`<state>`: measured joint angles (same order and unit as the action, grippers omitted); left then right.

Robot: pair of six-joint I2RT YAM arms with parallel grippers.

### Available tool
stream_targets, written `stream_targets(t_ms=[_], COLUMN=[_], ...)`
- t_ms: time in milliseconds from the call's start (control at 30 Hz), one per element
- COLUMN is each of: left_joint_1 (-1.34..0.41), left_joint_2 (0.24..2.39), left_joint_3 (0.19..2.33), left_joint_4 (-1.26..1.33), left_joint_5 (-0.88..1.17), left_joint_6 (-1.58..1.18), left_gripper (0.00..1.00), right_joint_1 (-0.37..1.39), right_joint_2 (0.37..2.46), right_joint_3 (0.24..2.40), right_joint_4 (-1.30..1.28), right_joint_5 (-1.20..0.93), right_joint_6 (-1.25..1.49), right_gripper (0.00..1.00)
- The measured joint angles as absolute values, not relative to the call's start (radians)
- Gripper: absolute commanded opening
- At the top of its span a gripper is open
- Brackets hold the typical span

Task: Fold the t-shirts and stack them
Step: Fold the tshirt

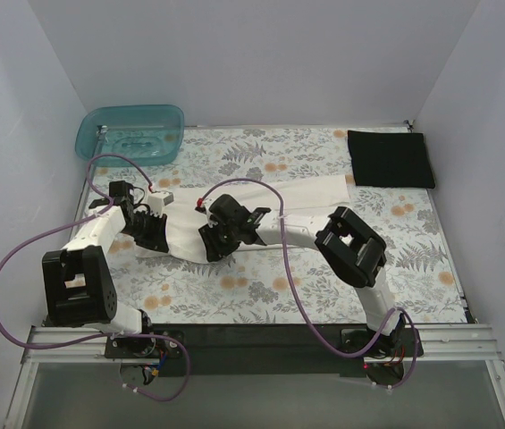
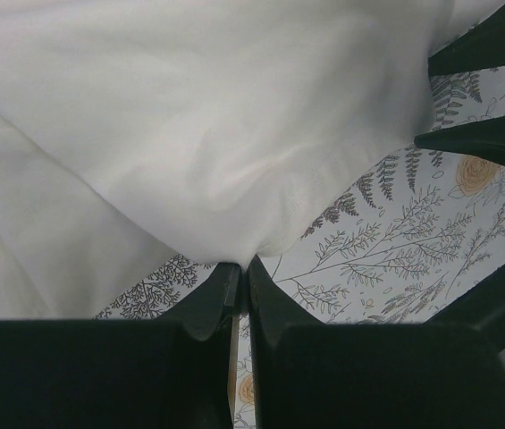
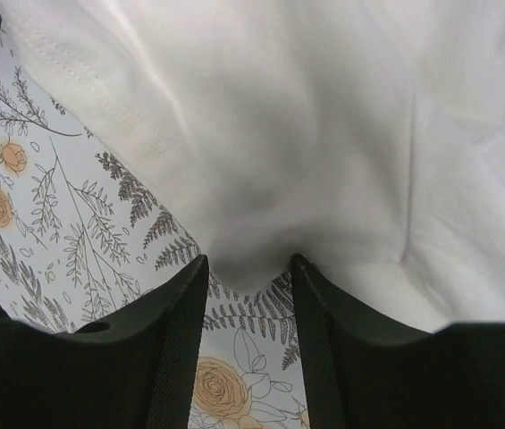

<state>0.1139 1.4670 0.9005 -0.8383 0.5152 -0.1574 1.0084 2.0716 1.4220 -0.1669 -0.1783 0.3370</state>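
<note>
The cream-white t-shirt (image 1: 301,192) lies spread on the floral cloth in the middle. It fills the left wrist view (image 2: 189,134) and the right wrist view (image 3: 324,134). My left gripper (image 1: 155,234) is at the shirt's near left edge, and its jaws (image 2: 243,268) are shut on a fold of the shirt's edge. My right gripper (image 1: 213,243) is just to the right of it at the same edge. Its jaws (image 3: 248,268) are open, with a hanging fold of the shirt between the tips. The black t-shirt (image 1: 391,159) lies folded flat at the back right.
The grey-and-orange floral cloth (image 1: 324,277) covers the table. A translucent teal tub (image 1: 131,132) stands at the back left corner. White walls close in the left, back and right sides. Black fingers of the other gripper (image 2: 489,89) show at the upper right of the left wrist view.
</note>
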Motion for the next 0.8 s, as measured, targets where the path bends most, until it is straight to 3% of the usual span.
stream_targets(t_ms=[100, 200, 267, 467, 800], left_joint_1=[0.114, 0.114, 0.114, 0.114, 0.112], left_joint_2=[1.467, 1.467, 1.467, 1.467, 1.534], left_joint_3=[0.900, 0.896, 0.896, 0.912, 1.143], left_joint_4=[-0.838, -0.839, -0.838, -0.865, -0.880], left_joint_5=[0.515, 0.515, 0.516, 0.538, 0.576], left_joint_6=[-0.157, -0.157, -0.157, -0.166, -0.214], left_gripper=[0.00, 0.00, 0.00, 0.00, 0.00], right_joint_1=[1.024, 1.037, 1.040, 1.040, 1.000], right_joint_2=[2.077, 2.079, 2.081, 2.080, 2.088], right_joint_3=[1.433, 1.433, 1.433, 1.443, 1.616], right_joint_4=[-0.174, -0.182, -0.185, -0.208, -0.303], right_joint_5=[-0.138, -0.106, -0.095, -0.104, -0.139], right_joint_6=[0.332, 0.321, 0.310, 0.279, 0.172], right_gripper=[0.41, 0.14, 0.03, 0.01, 0.01])
